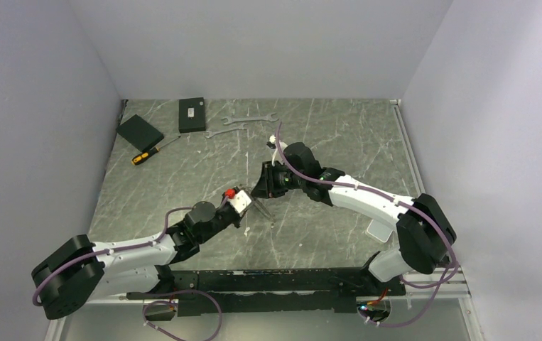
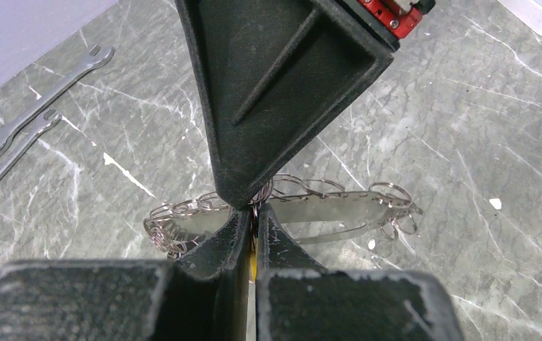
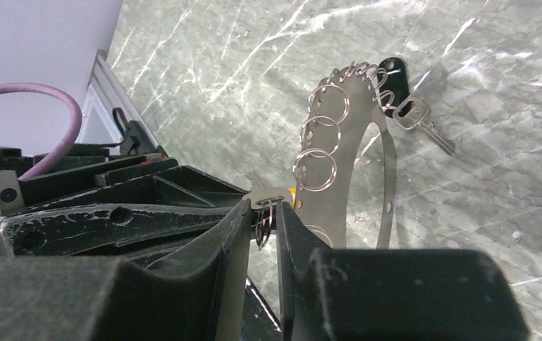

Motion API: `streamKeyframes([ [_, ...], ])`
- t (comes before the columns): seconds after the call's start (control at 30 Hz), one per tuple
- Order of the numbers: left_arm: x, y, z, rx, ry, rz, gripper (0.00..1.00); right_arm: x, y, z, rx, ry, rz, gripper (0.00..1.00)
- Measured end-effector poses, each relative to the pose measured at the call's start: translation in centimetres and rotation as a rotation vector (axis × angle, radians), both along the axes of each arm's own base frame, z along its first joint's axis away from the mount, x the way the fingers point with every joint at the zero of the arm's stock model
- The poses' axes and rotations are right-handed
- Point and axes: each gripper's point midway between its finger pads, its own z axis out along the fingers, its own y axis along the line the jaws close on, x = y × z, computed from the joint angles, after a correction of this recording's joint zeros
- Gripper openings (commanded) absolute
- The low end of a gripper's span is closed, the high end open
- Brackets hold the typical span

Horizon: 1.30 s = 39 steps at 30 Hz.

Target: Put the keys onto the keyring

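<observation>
Grey marbled table (image 1: 182, 163) between plain white walls carries the work, and both arms meet near its middle. The keyring (image 2: 328, 212) is held up there above the table: a long oval band of silvery metal with a row of small split rings along its rim.

At the far end of the band, in the right wrist view, a silver key (image 3: 424, 122) and a black-headed key (image 3: 393, 71) hang from such small rings, so I judge that part of the task is done.

The left gripper (image 2: 252, 224) has its fingers pressed together on a thin brass-yellow key (image 2: 252, 261), of which only an edge shows between them. This key is at the near side of the band, just beside the rim.

The right gripper (image 3: 263, 217) comes from the opposite side, tip almost against tip with the left one. Its fingers stand close together around a small split ring (image 3: 264, 227) on the rim. Whether they really press the ring I cannot tell.

It seems the brass-yellow key is not yet on that ring, though the fingers hide the joint. If other keys wait, they are not in view.
</observation>
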Motion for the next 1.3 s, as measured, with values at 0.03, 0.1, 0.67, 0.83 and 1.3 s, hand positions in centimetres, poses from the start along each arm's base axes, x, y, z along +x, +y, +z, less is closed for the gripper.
streamKeyframes([
  [0.03,0.0,0.0,0.1,-0.002,-0.001,0.0,0.0,0.1,0.0,-0.1,-0.004,-0.003,-0.002,0.19],
  [0.1,0.0,0.0,0.1,-0.002,-0.002,-0.001,0.0,0.1,-0.1,-0.1,-0.008,-0.006,-0.002,0.15],
  [0.67,-1.5,0.5,-0.4,0.11,-0.042,-0.093,0.0,-1.2,0.3,-0.2,-0.048,-0.03,0.153,0.0],
  [0.83,-2.2,0.4,-0.7,0.155,-0.056,-0.147,0.0,-2.2,0.1,-0.6,-0.075,-0.02,0.243,0.0],
  [1.3,-2.1,0.1,-1.2,0.162,-0.044,-0.154,0.0,-2.5,0.0,-0.9,-0.107,0.003,0.308,0.44],
])
